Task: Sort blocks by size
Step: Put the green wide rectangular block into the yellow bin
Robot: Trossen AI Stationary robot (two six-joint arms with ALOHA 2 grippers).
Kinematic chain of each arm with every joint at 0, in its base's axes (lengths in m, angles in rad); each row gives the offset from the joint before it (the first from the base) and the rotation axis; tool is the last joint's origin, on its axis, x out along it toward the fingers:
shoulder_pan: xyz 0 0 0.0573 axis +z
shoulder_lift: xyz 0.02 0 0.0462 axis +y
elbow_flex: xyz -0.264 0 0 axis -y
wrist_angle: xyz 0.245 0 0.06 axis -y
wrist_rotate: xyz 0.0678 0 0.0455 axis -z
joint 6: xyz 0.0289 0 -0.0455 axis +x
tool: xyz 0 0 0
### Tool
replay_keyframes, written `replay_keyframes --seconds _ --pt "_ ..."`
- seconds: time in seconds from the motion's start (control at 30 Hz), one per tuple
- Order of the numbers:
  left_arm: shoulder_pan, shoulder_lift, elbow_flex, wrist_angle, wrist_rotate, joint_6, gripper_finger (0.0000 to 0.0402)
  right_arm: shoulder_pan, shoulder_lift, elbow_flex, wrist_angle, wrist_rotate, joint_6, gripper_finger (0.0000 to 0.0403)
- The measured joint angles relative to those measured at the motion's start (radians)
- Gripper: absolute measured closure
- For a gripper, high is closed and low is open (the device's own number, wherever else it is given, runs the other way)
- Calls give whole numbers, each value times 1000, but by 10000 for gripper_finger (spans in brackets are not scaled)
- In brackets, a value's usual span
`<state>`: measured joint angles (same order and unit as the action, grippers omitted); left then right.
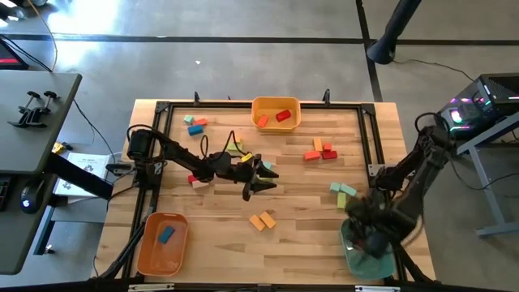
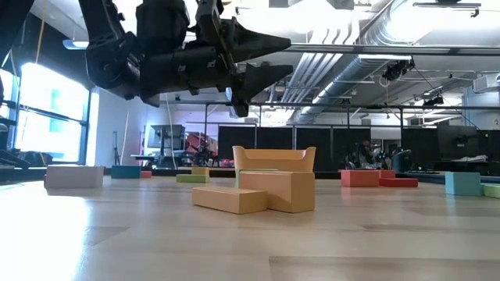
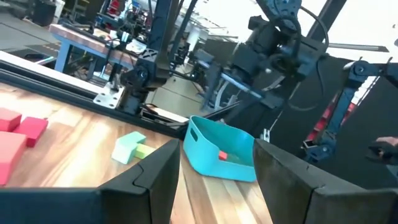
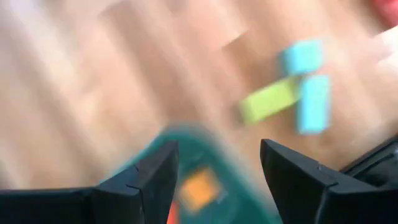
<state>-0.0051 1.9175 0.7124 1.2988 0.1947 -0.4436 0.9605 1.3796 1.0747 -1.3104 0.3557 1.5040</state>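
My right pincer (image 4: pixel 214 165) gapes empty over the teal bin (image 1: pixel 369 258) at five o'clock on the worktop (image 1: pixel 300 207), orange block (image 4: pixel 199 190) inside. Left pincer (image 1: pixel 261 180) hovers open mid-worktop; I'd say the two orange blocks (image 1: pixel 262 220) below it come next.

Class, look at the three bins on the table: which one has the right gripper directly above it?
The teal bin at the near right corner; the right gripper hangs over it, while both orange bins stand elsewhere.

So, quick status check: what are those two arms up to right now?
Left gripper open, empty, hovering mid-table. Right gripper open over the teal plastic bin, an orange wooden block inside. Two orange wooden blocks loose near the left gripper. Nothing blocking.
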Motion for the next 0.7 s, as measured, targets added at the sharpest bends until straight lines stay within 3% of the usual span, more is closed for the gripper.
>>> replay_keyframes --seconds 0.17,0.33,0.47,0.7 --pt "-5 0 0 0 -23 44 212 -149 0 -75 24 48 -210 179" --pt "-5 -2 1 -53 -225 49 218 -327 0 -135 112 125 -418 178" --pt "-4 -20 1 -178 -337 76 224 -438 0 -173 282 197 -624 178" --pt "-25 -127 1 -371 -418 164 230 -546 1 -285 708 185 -1041 178"
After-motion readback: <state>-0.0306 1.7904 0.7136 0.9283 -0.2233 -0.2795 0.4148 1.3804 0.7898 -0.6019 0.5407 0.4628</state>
